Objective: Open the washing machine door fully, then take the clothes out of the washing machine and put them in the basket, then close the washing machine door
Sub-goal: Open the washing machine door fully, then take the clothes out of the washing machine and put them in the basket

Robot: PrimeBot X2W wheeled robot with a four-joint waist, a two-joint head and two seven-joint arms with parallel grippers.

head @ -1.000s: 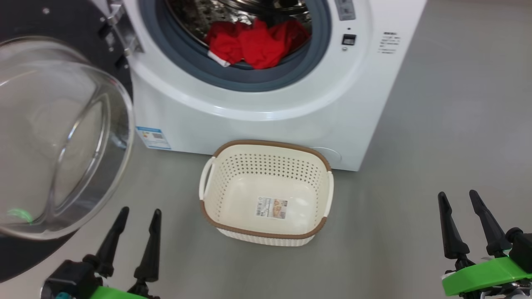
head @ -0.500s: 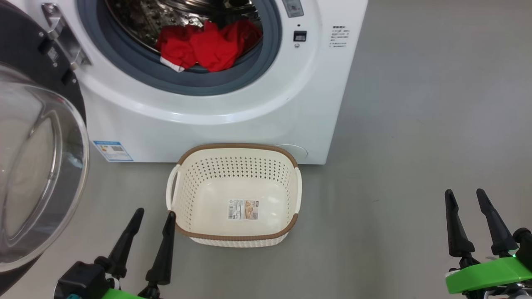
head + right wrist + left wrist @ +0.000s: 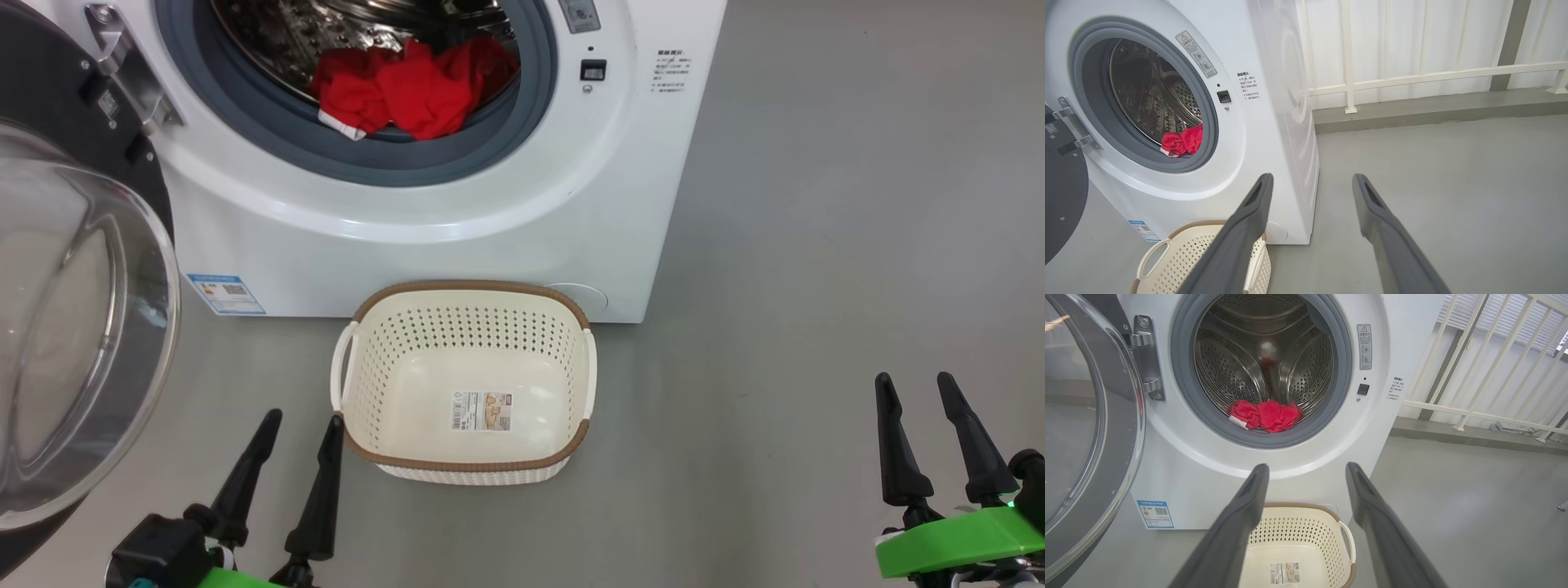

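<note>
The white washing machine stands with its door swung wide open to the left, black rim and clear glass bowl facing me. Red clothes with a bit of white trim lie at the drum's front lip, also seen as clothes and clothes in the wrist views. The cream basket with a brown rim sits on the floor right in front of the machine, holding nothing but a paper label. My left gripper is open beside the basket's near left corner. My right gripper is open far to the right, over bare floor.
Grey floor stretches to the right of the machine. A white railing on a low kerb runs behind and to the right. The open door's glass bulges out on the left, close to my left arm.
The head camera swung right over the first half second, so machine and basket slid left in view; since then only a slight shift. Both grippers stay open and nearly still.
</note>
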